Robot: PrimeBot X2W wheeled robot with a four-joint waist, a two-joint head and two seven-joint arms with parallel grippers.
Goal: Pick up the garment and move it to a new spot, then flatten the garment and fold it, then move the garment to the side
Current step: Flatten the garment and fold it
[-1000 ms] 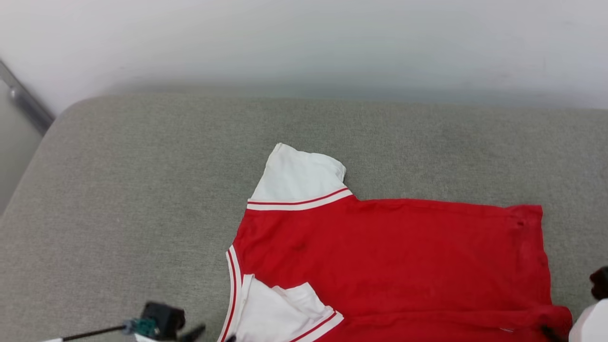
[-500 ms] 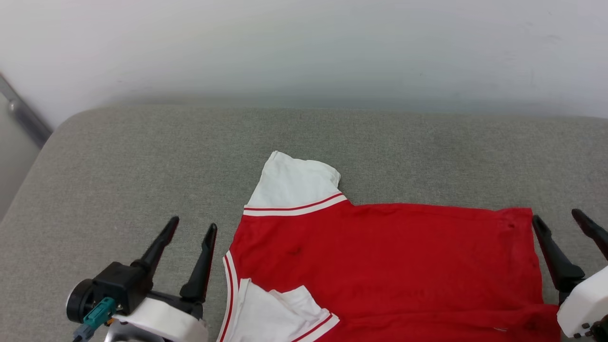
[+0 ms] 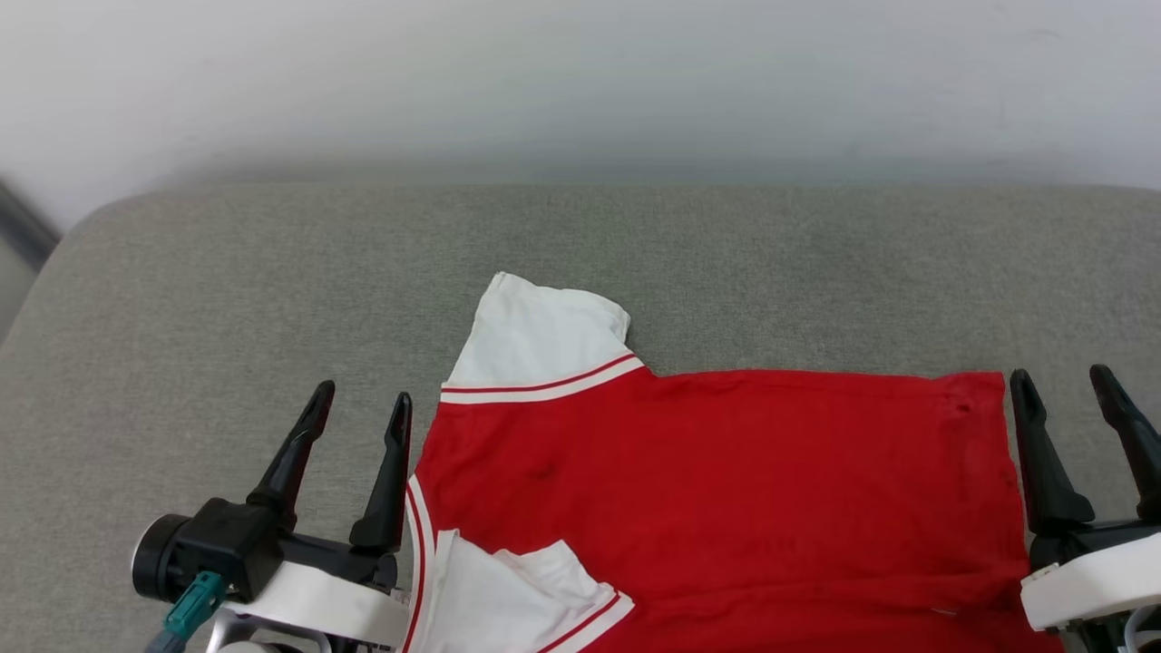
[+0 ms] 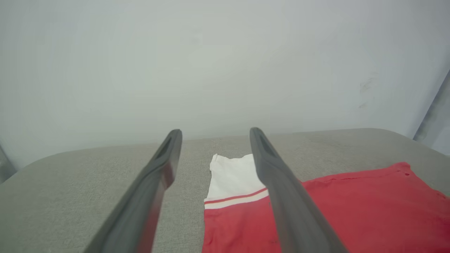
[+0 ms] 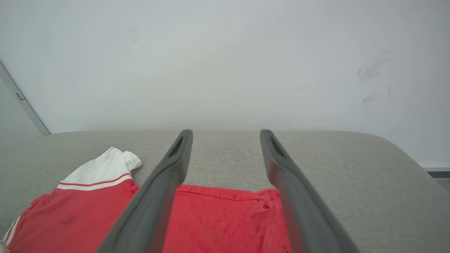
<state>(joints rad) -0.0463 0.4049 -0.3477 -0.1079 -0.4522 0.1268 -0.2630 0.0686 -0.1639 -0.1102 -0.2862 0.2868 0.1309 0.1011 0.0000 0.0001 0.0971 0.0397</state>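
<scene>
Two dark-fingered grippers flank the red jersey T-shirt [image 3: 726, 490], which lies spread on a grey, coarsely woven cushion [image 3: 227, 299] with rounded corners, before a plain pale wall [image 3: 580, 82]. The left gripper [image 3: 363, 392] has its fingers spread wide and holds nothing; its inner finger is held well above the level of the shirt's striped neck edge. The right gripper [image 3: 1058, 372] is also spread wide and empty, its inner finger well above the level of the hem's far corner. The shirt's knit is soft and faintly rumpled. One white short sleeve [image 3: 535, 331] with red-and-white stripe trim juts toward the wall, and the other sleeve [image 3: 508, 599] is folded over the red body near the robot. Neither finger touches the cloth.
</scene>
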